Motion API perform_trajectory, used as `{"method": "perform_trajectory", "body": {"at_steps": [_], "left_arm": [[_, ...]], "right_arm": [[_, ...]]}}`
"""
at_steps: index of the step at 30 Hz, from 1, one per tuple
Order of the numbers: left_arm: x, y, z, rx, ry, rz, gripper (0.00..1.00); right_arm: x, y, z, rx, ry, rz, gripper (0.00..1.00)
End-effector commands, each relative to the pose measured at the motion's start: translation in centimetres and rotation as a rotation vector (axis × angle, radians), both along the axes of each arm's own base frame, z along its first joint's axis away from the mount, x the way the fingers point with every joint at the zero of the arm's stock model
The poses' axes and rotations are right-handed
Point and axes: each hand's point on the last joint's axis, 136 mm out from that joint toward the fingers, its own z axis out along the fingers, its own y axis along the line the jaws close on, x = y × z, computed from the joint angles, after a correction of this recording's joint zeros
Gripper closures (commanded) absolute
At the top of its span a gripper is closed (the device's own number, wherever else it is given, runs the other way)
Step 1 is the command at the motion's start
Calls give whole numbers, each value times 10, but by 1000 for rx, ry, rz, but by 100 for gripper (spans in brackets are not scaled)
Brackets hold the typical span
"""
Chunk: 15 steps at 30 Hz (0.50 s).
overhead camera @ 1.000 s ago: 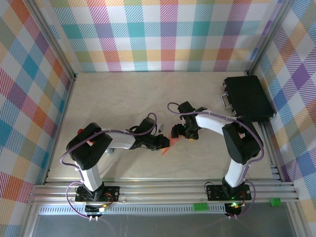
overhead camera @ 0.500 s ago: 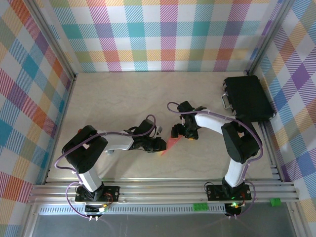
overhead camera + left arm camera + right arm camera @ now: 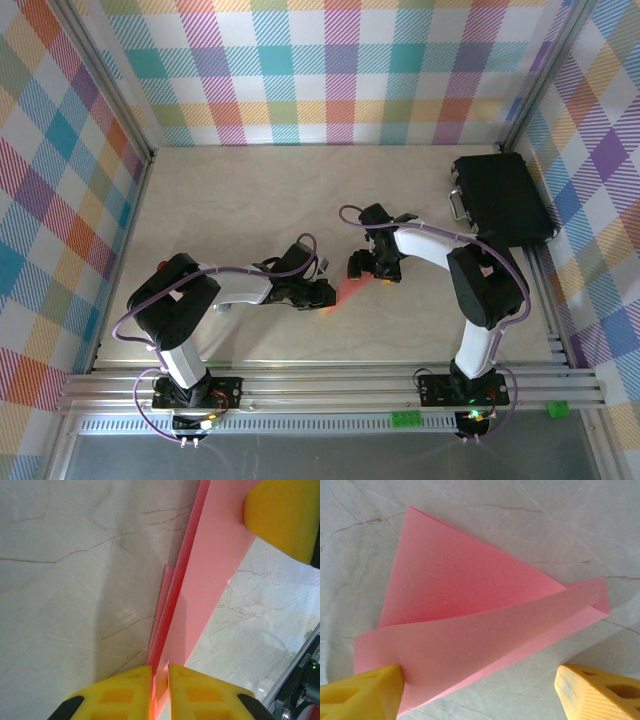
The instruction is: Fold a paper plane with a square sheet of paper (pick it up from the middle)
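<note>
The room is a small box with walls of pastel checked pattern on the left, far and right sides, and silver metal posts in the corners. The floor of it is a pale beige table with a marble pattern; the wrist views show thin brown veins in it. Along the near edge run silver aluminium rails, where both arms are fixed.

At the left, the black left arm with a purple cable lies low and reaches right, toward the middle of the table. The left gripper has its yellow fingers pressed almost together, and the edge of the thin salmon-pink sheet of paper is pinched between them.

The sheet is near the middle of the table, a little to the near side, between the two grippers. It is folded: in the right wrist view it makes a triangle with a long narrow flap across it.

Just to the right and a little farther, the right gripper is over the sheet with its jaws wide apart. One yellow finger meets a corner of the sheet, the other is beside the paper over bare table. It grasps nothing.

At the far right a black rectangular case with a silver handle lies flat by the right wall, well apart from the sheet.
</note>
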Motion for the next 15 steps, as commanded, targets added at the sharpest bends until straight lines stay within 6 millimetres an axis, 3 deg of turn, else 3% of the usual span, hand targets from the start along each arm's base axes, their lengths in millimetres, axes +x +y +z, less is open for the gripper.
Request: {"method": "perform_trajectory", "body": {"at_steps": [1,7,15], "left_arm": [[-6,5,-14,65,28,-7,84],[-5,6,-14,72,24,-3,84],[-5,9,-19,87,30,7,85]], "right_arm": [[-1,9,-15,44,-12,23,19],[-3,8,39,130,-119,13,17],[-21,3,71,249,-201,-23,16]]}}
